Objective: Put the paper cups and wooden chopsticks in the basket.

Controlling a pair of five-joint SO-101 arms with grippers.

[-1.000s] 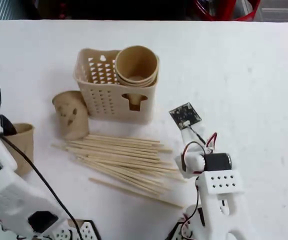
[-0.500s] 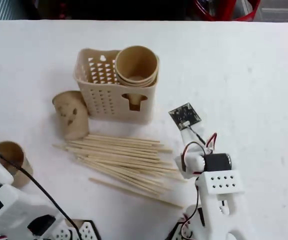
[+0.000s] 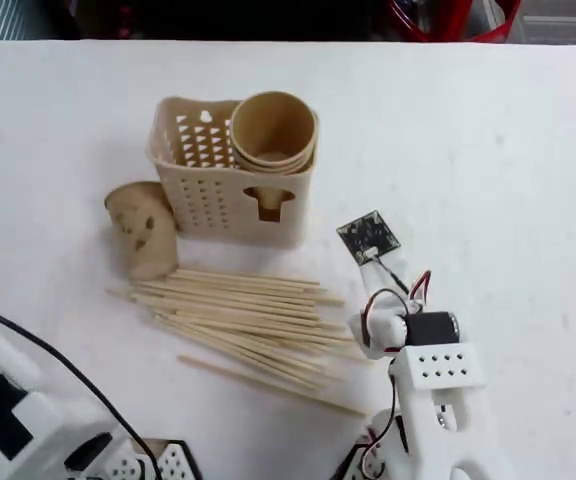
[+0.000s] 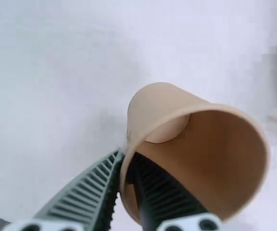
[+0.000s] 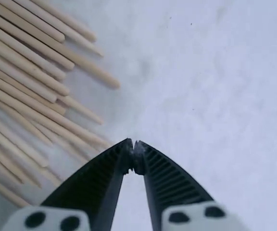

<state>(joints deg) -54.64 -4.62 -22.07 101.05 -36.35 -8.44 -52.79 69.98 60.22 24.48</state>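
Left wrist view: left gripper [image 4: 126, 162] pinches tan paper cup [image 4: 201, 144] by its rim.
I fear the thin wall buckles and slips; right gripper [image 5: 132, 156] closed, empty.

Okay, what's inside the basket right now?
A stack of paper cups stands in one end of the basket. The other end reveals its perforated inner wall. Whatever lies beneath the cups is covered.

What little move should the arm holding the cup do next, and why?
Probably swing it across toward the basket. The left gripper is shut on a paper cup, one jaw inside its rim, and that cup is far from the basket, where stacked cups already stand.
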